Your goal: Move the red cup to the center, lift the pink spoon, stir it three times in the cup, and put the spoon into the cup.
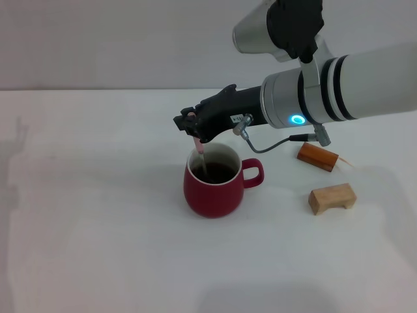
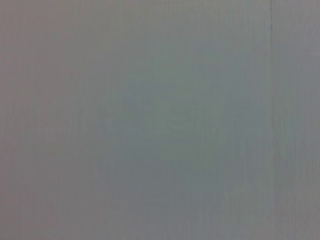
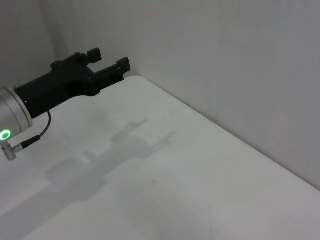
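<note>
Right tool gripping pink spoon, dipped in red cup

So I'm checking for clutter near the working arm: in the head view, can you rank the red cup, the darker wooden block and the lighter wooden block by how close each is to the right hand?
1. Red cup: directly under the right hand, which holds the pink spoon in it.
2. Darker wooden block: off to the robot's right, farther back.
3. Lighter wooden block: to the right, nearer the front.
</note>
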You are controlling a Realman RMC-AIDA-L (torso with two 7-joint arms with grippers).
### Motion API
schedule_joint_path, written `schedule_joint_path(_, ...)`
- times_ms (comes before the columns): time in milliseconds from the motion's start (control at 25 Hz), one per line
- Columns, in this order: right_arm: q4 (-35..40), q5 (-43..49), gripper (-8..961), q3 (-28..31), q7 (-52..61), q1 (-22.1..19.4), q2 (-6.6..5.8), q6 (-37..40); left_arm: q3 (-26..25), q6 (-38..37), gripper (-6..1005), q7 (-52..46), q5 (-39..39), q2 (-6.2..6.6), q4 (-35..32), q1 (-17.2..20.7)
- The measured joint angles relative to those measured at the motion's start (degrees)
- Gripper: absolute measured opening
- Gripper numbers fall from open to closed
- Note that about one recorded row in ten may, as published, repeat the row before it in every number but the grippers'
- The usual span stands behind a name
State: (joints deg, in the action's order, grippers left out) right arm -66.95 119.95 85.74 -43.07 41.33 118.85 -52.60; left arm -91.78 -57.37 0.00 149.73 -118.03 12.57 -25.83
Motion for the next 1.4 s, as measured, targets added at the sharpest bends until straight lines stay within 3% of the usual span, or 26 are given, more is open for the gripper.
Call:
schedule_joint_path(840, 2.3, 0.0, 206, 0.5, -1.1, 1.1, -0.03, 1.3, -0.1, -0.8, 847, 0.0, -0.1, 0.09, 0.0, -0.2)
schedule_joint_path(1040, 0.7, 0.5, 225, 0.5, -3.2, 0.1, -0.01, 5.6, -0.1, -0.8, 847, -0.1, 0.0, 0.09, 0.0, -0.2)
schedule_joint_path(1200, -2.8, 0.3, 225, -0.4, -8.8, -5.1, 0.17, 15.6, 0.1, -0.8, 847, -1.8, 0.0, 0.01, 0.0, -0.3)
schedule_joint_path(1280, -6.4, -1.8, 225, -3.4, -14.0, -11.4, 0.33, 25.5, 0.5, -0.8, 847, -3.0, 0.2, -0.15, 0.0, -0.4)
schedule_joint_path(1320, -6.4, -1.8, 225, -3.4, -14.0, -11.4, 0.33, 25.5, 0.5, -0.8, 847, -3.0, 0.2, -0.15, 0.0, -0.4)
schedule_joint_path(1400, -9.3, -4.5, 225, -6.8, -19.0, -17.0, 0.29, 34.7, 1.0, -0.9, 847, -3.5, 0.4, -0.21, 0.0, -0.4)
